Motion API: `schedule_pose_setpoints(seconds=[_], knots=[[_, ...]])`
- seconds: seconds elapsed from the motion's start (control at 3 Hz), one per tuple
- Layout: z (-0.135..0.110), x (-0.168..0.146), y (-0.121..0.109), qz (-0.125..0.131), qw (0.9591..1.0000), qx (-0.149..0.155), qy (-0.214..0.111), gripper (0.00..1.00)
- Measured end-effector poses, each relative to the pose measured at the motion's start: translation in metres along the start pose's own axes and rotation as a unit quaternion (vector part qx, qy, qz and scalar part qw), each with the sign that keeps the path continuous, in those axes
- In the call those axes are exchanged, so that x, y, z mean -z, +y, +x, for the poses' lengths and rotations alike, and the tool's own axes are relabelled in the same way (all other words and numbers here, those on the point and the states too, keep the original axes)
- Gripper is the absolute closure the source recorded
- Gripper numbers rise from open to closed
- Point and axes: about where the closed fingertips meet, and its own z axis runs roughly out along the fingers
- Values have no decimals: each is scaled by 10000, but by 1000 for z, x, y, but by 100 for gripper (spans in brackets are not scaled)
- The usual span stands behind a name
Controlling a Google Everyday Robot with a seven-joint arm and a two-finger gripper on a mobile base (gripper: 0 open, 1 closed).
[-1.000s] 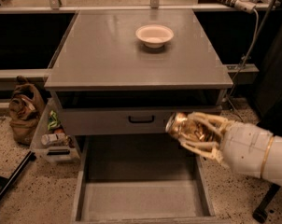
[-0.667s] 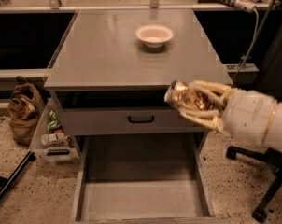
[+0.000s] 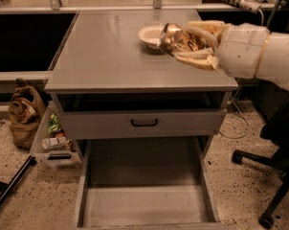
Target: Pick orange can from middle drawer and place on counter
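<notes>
Holding the orange can (image 3: 179,38) in the gripper (image 3: 185,46), pinched firmly between the cream fingers (image 3: 194,59) and lying sideways, one shiny end turned to the left. Hanging over the right rear part of the counter (image 3: 106,51), just beside the white bowl (image 3: 150,34); not touching the surface but well above it. Well out of the middle drawer (image 3: 144,202), pulled open low down, under the closed drawer front with the black handle (image 3: 144,122).

Judged as near the end: only the placing step to do. Lower slowly and straight onto a free gray patch, keeping apart from the bowl so as not to push it. Better to choose a spot well away from the right and front edges, because of the risk of rolling for a dented can laid on its side. If possible, turn it upright before letting go. Spread the fingers only with the can resting on the top, then lift straight up without brushing it.
</notes>
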Motion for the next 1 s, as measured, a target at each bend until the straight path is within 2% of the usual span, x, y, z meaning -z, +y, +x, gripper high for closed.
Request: schedule_pose_setpoints(seconds=[0.33, 1.0], knots=[[-23, -40, -15, -141, 9993, 152, -323, 100], [-21, -53, -14, -132, 9989, 263, -377, 100]])
